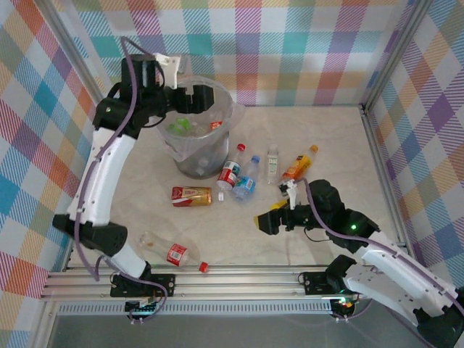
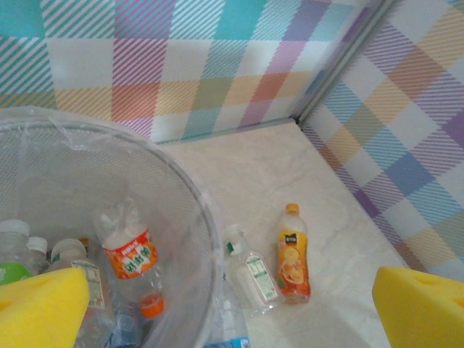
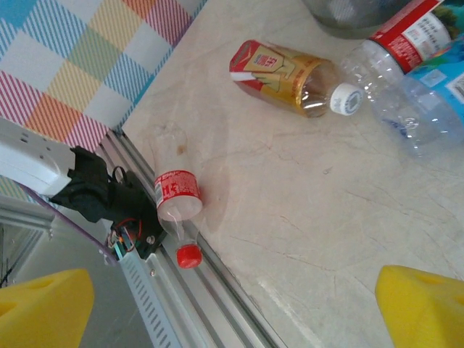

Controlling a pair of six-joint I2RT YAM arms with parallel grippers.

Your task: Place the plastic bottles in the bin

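The bin stands at the back left with several plastic bottles inside, among them an orange-labelled one. My left gripper hangs open over the bin's mouth, its yellow pads wide apart with nothing between them. Loose on the table lie a red-labelled bottle, a blue one, a clear one, an orange juice bottle, a brown-and-red one and a red-capped one. My right gripper is open and well above the table, empty, right of the brown bottle.
The red-capped bottle lies against the metal rail at the table's near edge, beside the left arm's base. Checked walls close in the back and both sides. The clear bottle and the orange one lie just right of the bin wall.
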